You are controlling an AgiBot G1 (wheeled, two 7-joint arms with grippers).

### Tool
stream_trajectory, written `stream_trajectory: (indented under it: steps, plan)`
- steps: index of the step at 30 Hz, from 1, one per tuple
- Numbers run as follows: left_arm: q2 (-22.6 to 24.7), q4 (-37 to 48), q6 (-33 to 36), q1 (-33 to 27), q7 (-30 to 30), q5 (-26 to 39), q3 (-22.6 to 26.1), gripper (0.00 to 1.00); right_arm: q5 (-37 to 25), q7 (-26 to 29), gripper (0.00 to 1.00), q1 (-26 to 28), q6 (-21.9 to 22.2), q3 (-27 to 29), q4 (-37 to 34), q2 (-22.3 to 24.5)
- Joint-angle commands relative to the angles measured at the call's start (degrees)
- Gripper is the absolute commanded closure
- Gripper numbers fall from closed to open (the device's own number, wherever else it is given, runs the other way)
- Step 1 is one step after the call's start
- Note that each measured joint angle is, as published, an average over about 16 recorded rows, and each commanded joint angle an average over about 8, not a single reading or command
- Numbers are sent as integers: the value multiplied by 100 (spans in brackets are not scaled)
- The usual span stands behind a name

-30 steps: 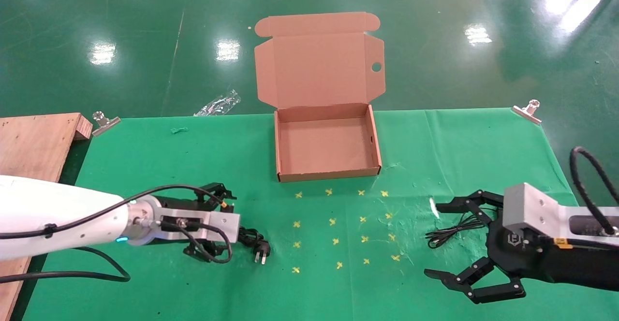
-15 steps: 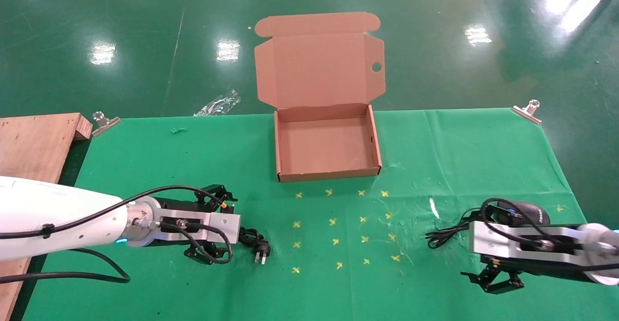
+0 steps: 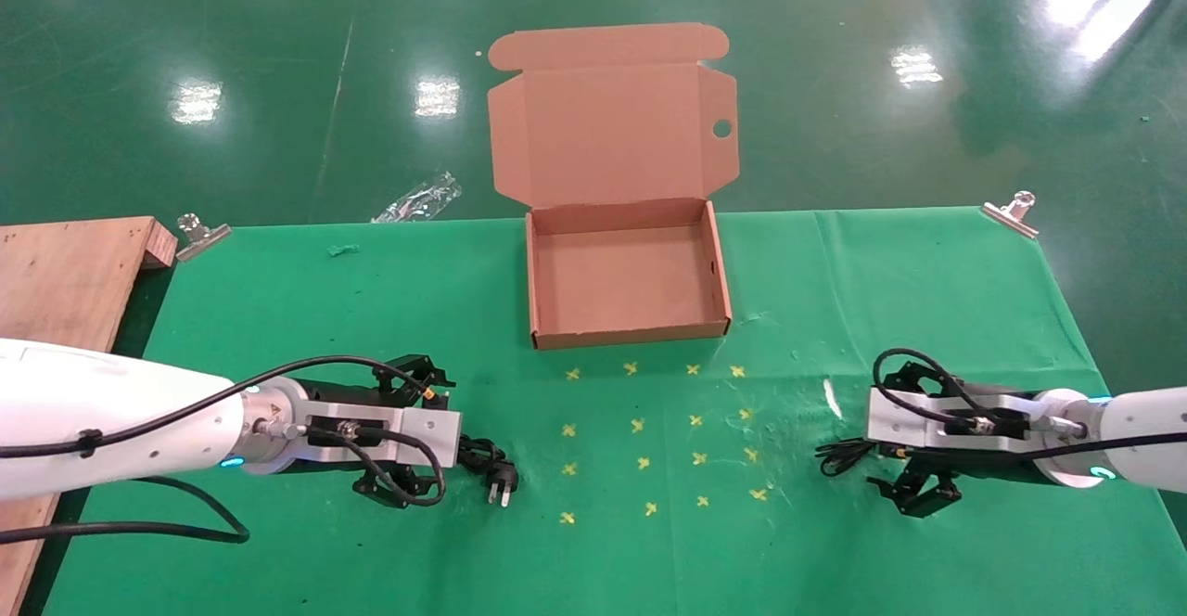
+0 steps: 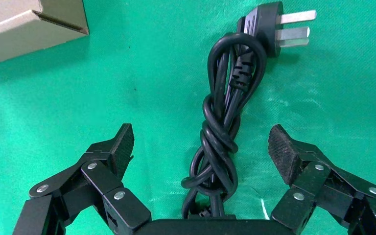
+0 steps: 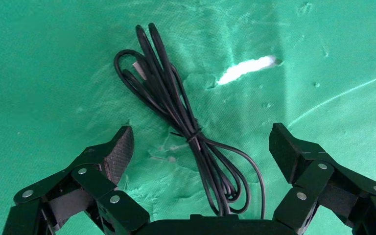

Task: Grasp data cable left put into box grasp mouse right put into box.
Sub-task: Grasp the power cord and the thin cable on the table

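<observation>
Straddling the data cable (image 4: 220, 132) low on the green cloth (image 3: 278, 319), left gripper (image 4: 200, 149) spread wide, right gripper (image 5: 200, 149) likewise agape over the mouse's thin cord (image 5: 186, 127), mouse itself hidden, box (image 3: 626, 277) farther back, lid up.

Matt corrugated cardboard box (image 3: 623, 330); glossy cable (image 4: 221, 132).

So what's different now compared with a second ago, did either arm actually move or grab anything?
The right gripper turned over at the wrist, swung in toward the table's middle and came down over the mouse, which it now hides; its open fingers straddle the mouse's thin cord, nothing gripped. The left gripper stayed open astride the data cable. The box is unchanged, lid open.
</observation>
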Motion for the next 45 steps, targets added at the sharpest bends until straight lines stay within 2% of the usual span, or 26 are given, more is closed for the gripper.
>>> stream_trajectory:
  steps: [1, 2, 4, 7, 45]
  plan:
    - [2, 0, -3, 0, 2, 3, 2, 90, -72, -43, 49, 66, 43, -34, -161, -89]
    - [2, 0, -2, 0, 2, 2, 2, 99, -75, -43, 62, 72, 45, -35, -172, -94]
    - [1, 0, -1, 0, 2, 2, 1, 100, -65, -37, 85, 67, 41, -29, -157, -82]
    - [0, 0, 0, 0, 1, 1, 0, 100, -44, -30, 99, 50, 32, -18, -116, -55]
    - [-4, 0, 2, 0, -4, -10, -5, 100, 49, 1, 100, -24, -28, 27, 43, 41]
